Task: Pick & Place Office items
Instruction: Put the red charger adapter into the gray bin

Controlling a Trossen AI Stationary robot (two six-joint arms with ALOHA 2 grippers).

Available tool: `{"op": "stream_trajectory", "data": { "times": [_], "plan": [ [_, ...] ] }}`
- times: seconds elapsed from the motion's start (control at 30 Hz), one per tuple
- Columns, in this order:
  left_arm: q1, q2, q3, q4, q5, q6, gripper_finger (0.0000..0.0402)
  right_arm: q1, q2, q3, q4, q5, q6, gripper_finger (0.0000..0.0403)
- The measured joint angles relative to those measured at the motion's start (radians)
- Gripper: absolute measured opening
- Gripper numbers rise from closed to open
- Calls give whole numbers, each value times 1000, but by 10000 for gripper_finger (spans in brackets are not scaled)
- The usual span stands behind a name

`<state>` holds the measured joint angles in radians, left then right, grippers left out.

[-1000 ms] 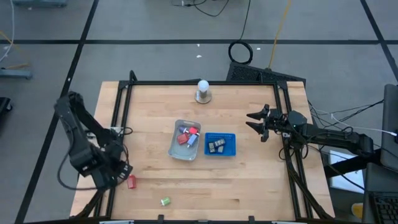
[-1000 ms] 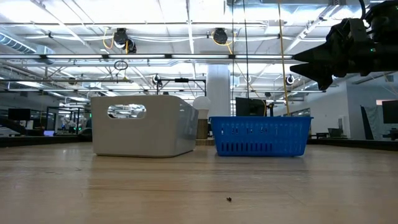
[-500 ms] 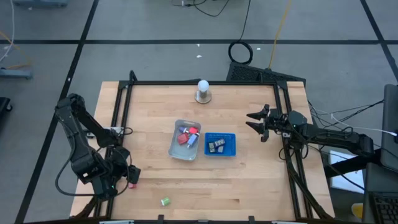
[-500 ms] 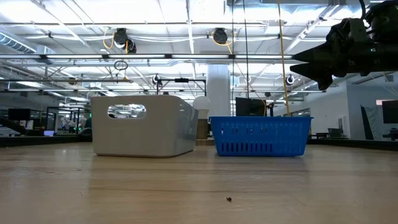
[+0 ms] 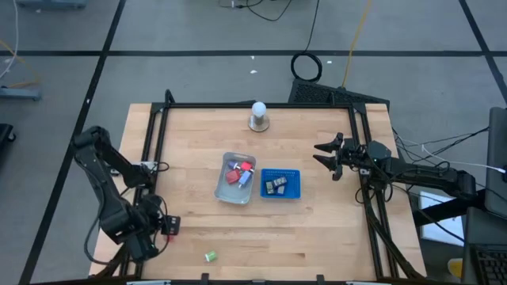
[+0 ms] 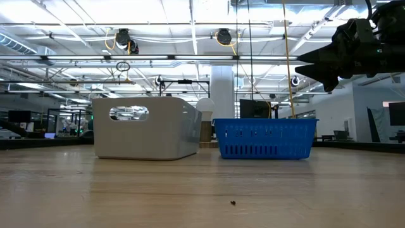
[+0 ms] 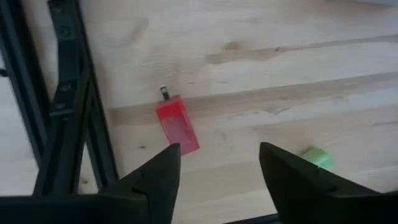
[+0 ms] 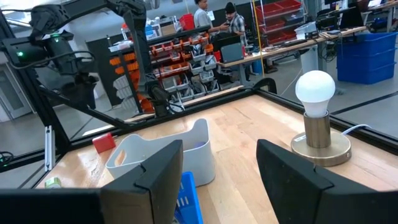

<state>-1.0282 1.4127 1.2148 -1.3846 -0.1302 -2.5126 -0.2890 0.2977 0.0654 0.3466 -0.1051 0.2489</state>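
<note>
— So, the red item [image 7: 177,126]: how do you think it handles?

— Light and stiff, I'd judge; a small flat block with a tiny dark nub at one end. It lies flat on the table [image 5: 317,222] close to the black frame rail [image 7: 71,106] at the left edge. Probably smooth plastic, so it may skid if nudged from one side only.

— Where would you take hold?

— Across its two long sides, near the middle, clear of the nub. The rail sits close on one side, so a finger needs room there.

— And the left hand [image 7: 217,171]?

— It hangs well above the red item, fingers spread wide with nothing between them. A green item [image 7: 318,158] lies nearby on the same stretch of table, apart from the red one.

— The rest?

— More small items sit in the grey tray [image 5: 224,186] and the blue basket [image 5: 281,172] mid-table, side by side. The right hand [image 5: 333,158] waits over the right edge, fingers apart, holding nothing.
</note>
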Motion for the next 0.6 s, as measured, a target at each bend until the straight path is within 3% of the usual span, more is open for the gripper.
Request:
{"op": "stream_trajectory", "data": {
  "times": [0.23,0.43,0.6],
  "plan": [
    [1,50,0,23,-8,25,266,0,0,0,0,0,0,197],
    [3,62,0,100,-90,307,273,0,0,0,0,0,0,196],
    [13,62,0,99,-79,489,259,0,0,0,0,0,0,196]
  ]
}}
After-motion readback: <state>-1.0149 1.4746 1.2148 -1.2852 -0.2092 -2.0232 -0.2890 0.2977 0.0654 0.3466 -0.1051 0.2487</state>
